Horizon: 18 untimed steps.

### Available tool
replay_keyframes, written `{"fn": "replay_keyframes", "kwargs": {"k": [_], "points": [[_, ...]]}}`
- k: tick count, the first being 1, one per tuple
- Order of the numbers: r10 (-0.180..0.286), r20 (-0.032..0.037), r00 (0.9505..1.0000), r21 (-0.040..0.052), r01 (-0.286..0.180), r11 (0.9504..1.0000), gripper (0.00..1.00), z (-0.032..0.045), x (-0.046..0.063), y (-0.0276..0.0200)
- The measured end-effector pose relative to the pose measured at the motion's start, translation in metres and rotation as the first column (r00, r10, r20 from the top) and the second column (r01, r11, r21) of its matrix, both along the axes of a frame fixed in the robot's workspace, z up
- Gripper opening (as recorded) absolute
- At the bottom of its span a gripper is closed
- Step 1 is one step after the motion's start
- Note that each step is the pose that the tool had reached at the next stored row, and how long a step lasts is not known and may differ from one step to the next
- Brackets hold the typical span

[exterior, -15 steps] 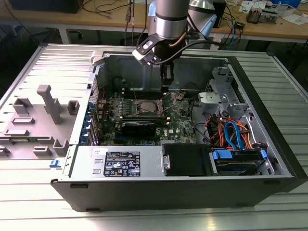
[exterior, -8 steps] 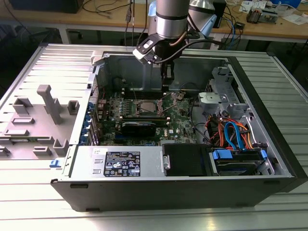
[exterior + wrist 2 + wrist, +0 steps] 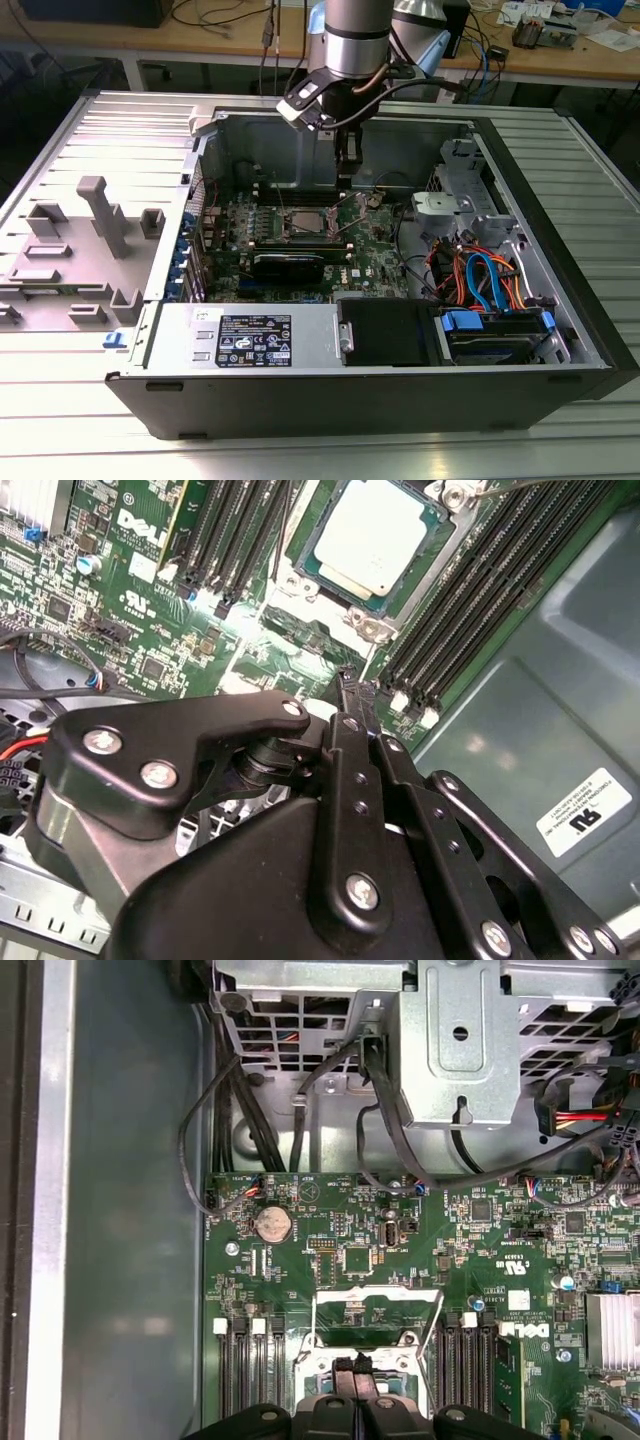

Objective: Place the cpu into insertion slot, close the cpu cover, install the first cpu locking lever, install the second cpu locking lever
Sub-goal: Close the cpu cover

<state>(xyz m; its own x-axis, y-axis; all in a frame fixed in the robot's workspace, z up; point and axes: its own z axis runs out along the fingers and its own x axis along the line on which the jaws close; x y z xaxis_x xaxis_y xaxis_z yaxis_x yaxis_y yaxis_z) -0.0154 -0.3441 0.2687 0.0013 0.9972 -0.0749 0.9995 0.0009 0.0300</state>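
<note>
The cpu (image 3: 375, 535) is seen seated flat in the slot (image 3: 440, 535), its silver top uncovered. The cover (image 3: 378, 1294) is judged to be raised and not yet closed, since green board (image 3: 340, 1250) is seen through its window. The gripper (image 3: 354, 1362) is held low over the slot's edge, close to the cover. Its fingers are pressed together, and nothing is seen pinched between them. Whether the tips touch the cover cannot be told.

Several risks are judged from this:
- The narrow closed tips could slip off the thin frame if it is pushed off-centre, because so little surface is offered.
- A slip could bring the tips down on the bare cpu or into the memory slots (image 3: 470, 600) just beside the slot.
- If the cpu is not fully settled, it could be pressed askew by a cover brought down on it. Its seating at the corners cannot be confirmed.

The cpu's top and its fit within the rim are given by the second wrist view, where the fingers are seen from behind. The raised frame and the closed line between the tips are given by the first wrist view. In the exterior view the gripper (image 3: 346, 178) is placed near the slot, towards that view's right, deep inside the case (image 3: 560, 250).
</note>
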Motion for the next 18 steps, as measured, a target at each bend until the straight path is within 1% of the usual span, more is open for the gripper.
{"fn": "replay_keyframes", "kwargs": {"k": [3, 6, 18], "points": [[0.000, -0.0006, 1.0000, -0.0074, 0.000, 1.0000, 0.11, 0.0005, -0.0001, 0.0030], [0.000, -0.0009, 1.0000, -0.0097, 0.000, 1.0000, 0.11, 0.0009, 0.0000, 0.0038], [0.000, -0.0005, 1.0000, -0.0094, 0.000, 1.0000, 0.11, 0.0003, 0.0033, 0.0046]]}}
